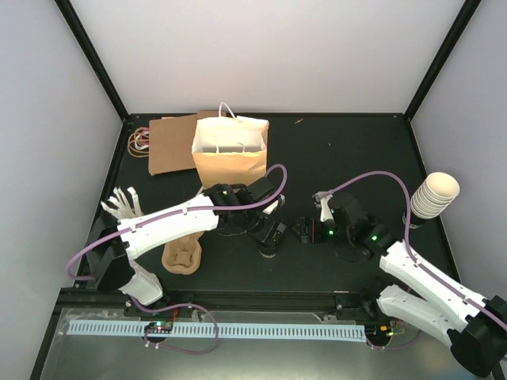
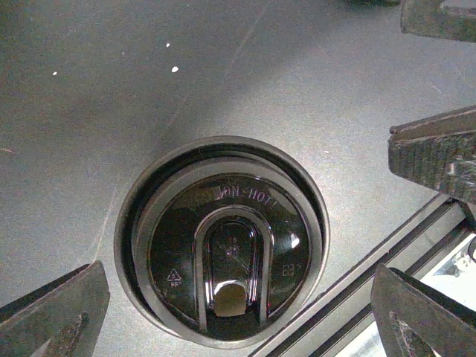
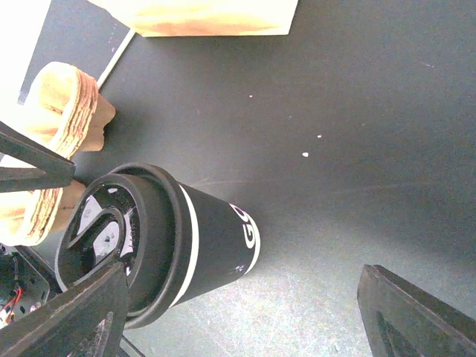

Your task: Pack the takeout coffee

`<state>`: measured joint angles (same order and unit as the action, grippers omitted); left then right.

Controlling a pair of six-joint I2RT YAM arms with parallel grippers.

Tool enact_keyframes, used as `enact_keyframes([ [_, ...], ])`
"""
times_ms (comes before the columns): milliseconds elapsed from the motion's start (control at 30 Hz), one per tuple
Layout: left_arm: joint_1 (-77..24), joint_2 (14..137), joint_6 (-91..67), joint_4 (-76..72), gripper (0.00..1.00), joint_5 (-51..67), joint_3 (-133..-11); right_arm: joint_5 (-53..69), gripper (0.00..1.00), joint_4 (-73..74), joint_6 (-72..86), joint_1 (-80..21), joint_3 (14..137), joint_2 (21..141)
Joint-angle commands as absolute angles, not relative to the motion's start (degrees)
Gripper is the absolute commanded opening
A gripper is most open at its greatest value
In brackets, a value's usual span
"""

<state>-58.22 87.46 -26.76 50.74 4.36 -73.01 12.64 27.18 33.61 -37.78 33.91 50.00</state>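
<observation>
Well, at the far left corner of the table (image 1: 356, 150) I see a tangle of rubber bands (image 1: 139, 141) beside a flat brown cardboard sheet (image 1: 170, 146). An open light brown paper bag (image 1: 230, 150) stands at the sheet's right side. Near the near left corner sits a stack of brown pulp cup trays (image 1: 182, 255).

My left gripper (image 2: 238, 286) hangs over a takeout coffee cup (image 2: 223, 242) standing upright around the middle of the table. Its jaws are spread as wide as they go, the black lid shows between them, and it holds nothing.

Just right of the cup, my right gripper (image 3: 245, 282) is also spread wide and empty. One of its fingers overlaps the lid in the wrist view, and I can't tell whether it touches.

A stack of cream paper cups (image 1: 434, 196) stands at the right edge.
</observation>
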Motion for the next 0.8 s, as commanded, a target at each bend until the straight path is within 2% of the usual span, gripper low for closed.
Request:
enact_keyframes([
  [0, -58.38, 88.00, -25.37, 51.77, 0.99, 5.61, -74.22, 12.88, 0.87, 24.49, 34.44, -37.51, 33.09, 49.23],
  [333, -58.28, 90.17, -26.13, 52.25, 0.98, 6.68, -75.87, 15.76, 0.87, 22.06, 35.52, -37.49, 32.12, 50.62],
  [567, -58.18, 91.37, -26.57, 52.82, 0.90, 6.47, -76.05, 19.04, 0.87, 19.23, 36.89, -37.48, 30.65, 52.03],
  [767, -57.97, 91.91, -26.83, 52.38, 0.88, 6.59, -76.07, 20.55, 0.87, 18.02, 37.17, -37.50, 29.98, 53.16],
])
